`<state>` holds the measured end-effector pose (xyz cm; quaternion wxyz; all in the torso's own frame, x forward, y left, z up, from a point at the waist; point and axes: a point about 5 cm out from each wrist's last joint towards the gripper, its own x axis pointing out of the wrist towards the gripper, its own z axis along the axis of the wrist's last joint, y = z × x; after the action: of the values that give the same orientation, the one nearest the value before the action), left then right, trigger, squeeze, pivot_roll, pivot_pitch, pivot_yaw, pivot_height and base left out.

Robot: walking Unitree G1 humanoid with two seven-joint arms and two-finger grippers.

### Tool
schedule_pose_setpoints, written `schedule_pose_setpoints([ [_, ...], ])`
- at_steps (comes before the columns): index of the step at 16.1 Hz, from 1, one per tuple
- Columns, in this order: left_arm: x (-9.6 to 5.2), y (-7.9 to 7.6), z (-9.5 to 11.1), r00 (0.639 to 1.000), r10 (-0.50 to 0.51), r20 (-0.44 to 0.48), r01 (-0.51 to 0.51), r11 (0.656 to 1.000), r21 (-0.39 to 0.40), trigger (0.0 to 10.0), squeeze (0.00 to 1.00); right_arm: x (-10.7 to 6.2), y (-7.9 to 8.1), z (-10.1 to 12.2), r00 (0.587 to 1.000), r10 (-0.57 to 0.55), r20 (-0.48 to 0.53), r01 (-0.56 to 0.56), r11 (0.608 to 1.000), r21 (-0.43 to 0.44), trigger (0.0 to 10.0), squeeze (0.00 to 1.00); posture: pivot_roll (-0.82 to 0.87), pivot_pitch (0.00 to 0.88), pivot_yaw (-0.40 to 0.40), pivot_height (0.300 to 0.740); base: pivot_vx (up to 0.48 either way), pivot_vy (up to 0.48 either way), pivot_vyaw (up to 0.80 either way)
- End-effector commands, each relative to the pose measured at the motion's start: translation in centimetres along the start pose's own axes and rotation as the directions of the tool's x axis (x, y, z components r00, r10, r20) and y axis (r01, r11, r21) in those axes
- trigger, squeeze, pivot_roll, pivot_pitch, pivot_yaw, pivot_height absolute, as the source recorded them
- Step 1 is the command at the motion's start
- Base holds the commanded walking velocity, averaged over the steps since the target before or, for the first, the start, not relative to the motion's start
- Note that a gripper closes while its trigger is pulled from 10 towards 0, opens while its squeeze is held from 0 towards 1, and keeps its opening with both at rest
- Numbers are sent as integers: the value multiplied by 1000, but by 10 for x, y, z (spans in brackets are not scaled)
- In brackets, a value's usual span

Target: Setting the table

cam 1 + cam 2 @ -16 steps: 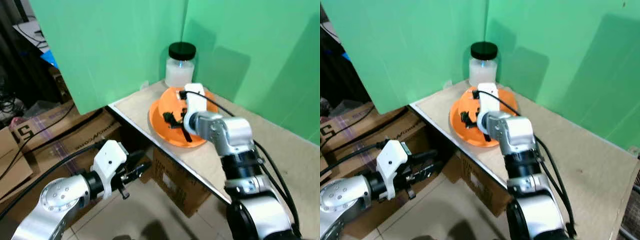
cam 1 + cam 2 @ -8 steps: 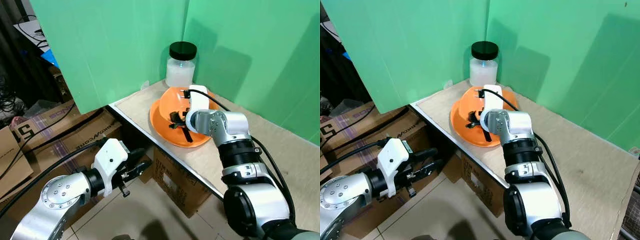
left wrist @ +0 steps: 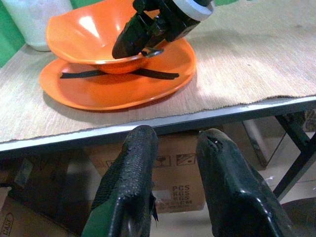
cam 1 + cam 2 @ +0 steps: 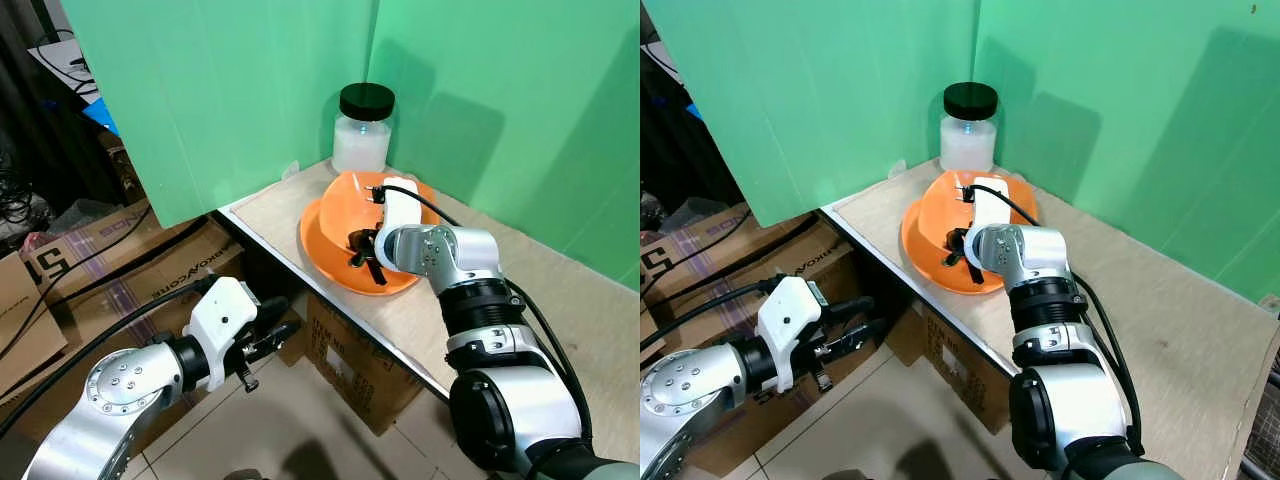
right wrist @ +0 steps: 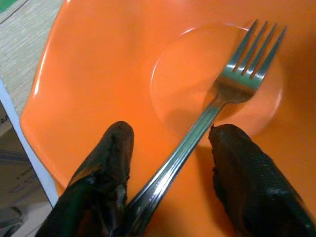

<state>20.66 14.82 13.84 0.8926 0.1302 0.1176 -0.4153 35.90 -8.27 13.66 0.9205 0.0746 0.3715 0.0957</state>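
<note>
**Gloss on the orange, grain underneath**

The orange bowl (image 5: 98, 74) gleams like smooth glossy plastic, highlights sliding along its wall; the fork (image 5: 217, 108) is polished metal; the plate (image 3: 118, 89) shares that slick sheen; the right tool (image 5: 168, 173) has matt, pebbled black fingers (image 5: 106, 177); the tabletop (image 3: 256, 64) looks matt and finely grained; the jar (image 4: 361, 140) is frosted, its lid dull black.
</note>
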Motion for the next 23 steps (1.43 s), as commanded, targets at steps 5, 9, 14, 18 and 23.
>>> schedule_pose_setpoints([
  [5, 2, 4, -1, 1000, 10, -15, -9, 999, 44, 10000, 0, 2, -3, -7, 999, 22, -24, -21, 1000, 15, 0, 0, 60, 0, -12, 740, 0, 0, 0],
  [9, 2, 6, 0, 1000, 17, -15, -16, 998, 53, 10000, 0, 3, -1, -7, 999, 40, -25, -40, 999, 7, 0, 0, 69, 0, -14, 740, 0, 0, 0],
  [14, 1, 9, -1, 999, 28, -16, -27, 997, 65, 10000, 0, 3, 1, -6, 999, 52, -15, -52, 999, 7, 0, 0, 72, 0, -13, 740, 0, 0, 0],
  [18, 1, 11, -1, 999, 39, -17, -38, 996, 77, 10000, 0, -3, 1, 7, 995, 80, 56, -82, 996, 38, 0, 0, 69, 0, -10, 740, 0, 0, 0],
  [23, 2, 17, 1, 998, 64, -7, -63, 993, 101, 10000, 0, -21, -3, 36, 940, 140, 312, -161, 986, 43, 0, 0, 72, 0, -6, 740, 0, 0, 0],
])
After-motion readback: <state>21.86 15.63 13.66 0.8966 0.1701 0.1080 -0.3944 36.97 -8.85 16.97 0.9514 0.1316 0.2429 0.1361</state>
